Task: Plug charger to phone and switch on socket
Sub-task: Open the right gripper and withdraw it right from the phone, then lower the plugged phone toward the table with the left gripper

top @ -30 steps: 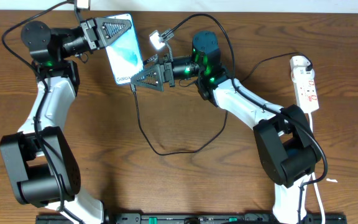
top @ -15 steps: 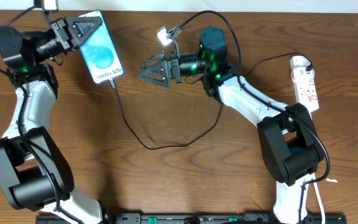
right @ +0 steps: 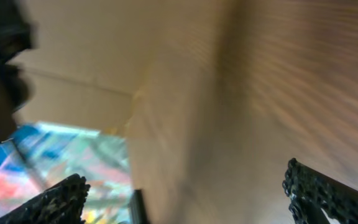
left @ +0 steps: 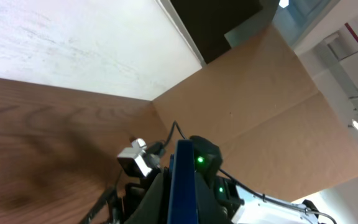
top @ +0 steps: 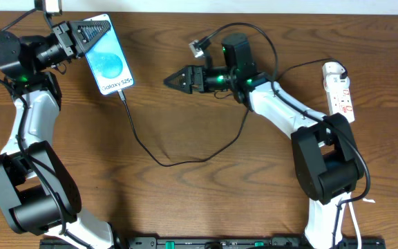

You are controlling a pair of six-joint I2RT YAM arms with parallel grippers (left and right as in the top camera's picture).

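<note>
Counted on the brown wood-grain table (top: 206, 207): one phone (top: 108, 57), one charger cable (top: 175, 164) and one power strip (top: 342, 97).

The phone is a slim rectangle with a bright blue-and-white screen. It is at the far left, held by its upper end in the left gripper (top: 97, 30), whose fingers are clamped on it. The left wrist view shows it edge-on as a thin blue strip.

The cable is thin and black. Its tip meets the phone's lower end and appears seated, though it is too small to confirm. From there it loops across the table centre and passes behind the right arm (top: 282, 117).

The power strip is narrow and white with a rounded end and red marks. It lies at the far right, well apart from the phone. I cannot tell how its switches stand.

The right gripper (top: 171, 80) hovers near centre, and its ribbed black fingers (right: 58, 199) are spread wide with nothing between them.
</note>
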